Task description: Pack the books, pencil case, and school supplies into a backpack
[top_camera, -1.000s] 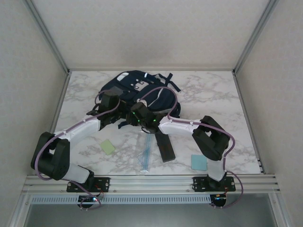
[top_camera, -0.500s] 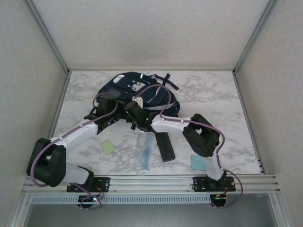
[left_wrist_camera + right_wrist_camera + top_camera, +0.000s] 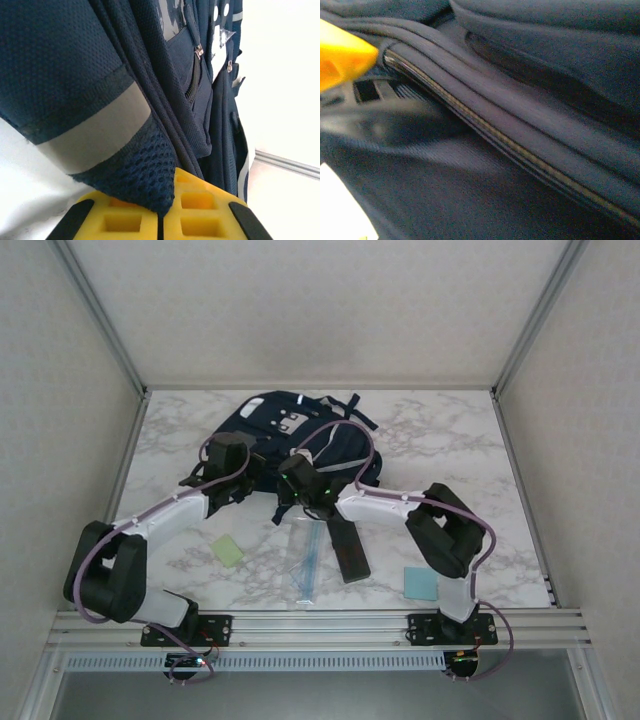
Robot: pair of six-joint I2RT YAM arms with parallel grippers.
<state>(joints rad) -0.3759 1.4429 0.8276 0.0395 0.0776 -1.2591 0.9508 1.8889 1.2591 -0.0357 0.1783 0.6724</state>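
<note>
I see the backpack (image 3: 300, 430) on a white marbled surface (image 3: 450, 440), pale walls (image 3: 320, 310) behind it. My left end effector (image 3: 162, 212) pinches its mesh. For the right end effector (image 3: 292, 478), I cannot tell spread or pressed.

A white marble-patterned table (image 3: 450, 440) with grey veins spreads beneath the left fingers (image 3: 200, 205) and the right fingers (image 3: 340, 57) and out to every side of them. Beyond the fingers, at the table's far edge, stands a pale back wall (image 3: 320, 310). Pale side walls (image 3: 50, 440) stand well apart from the fingers to left and right. Slanted aluminium posts (image 3: 100, 315) run up the far corners. On the near side of the fingers, a slotted aluminium rail (image 3: 320, 625) spans the table's front edge, with a grey ribbed strip (image 3: 300, 662) just below it. In the left wrist view, right of the fingers, a grey rail (image 3: 290, 165) runs along the edge of the bright table.
</note>
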